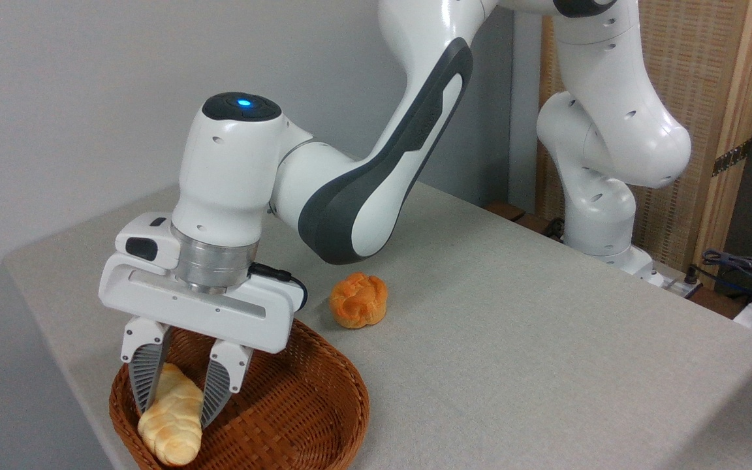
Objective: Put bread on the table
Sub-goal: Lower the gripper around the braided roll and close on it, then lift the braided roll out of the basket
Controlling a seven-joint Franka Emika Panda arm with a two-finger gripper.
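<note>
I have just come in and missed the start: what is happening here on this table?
The white robot arm's gripper reaches down into the brown woven wicker basket, its fingers on both sides of the pale braided bread loaf. The loaf is not yet out on the grey fabric-covered table, where a round orange knotted bun lies.

Brown oval woven wicker basket (311,418) near the left front corner. Small round orange knotted bun (358,299) just beyond it, apart from the rim. Pale wooden screen with woven panels (696,85) far right; tangled dark cables (741,267) below.
</note>
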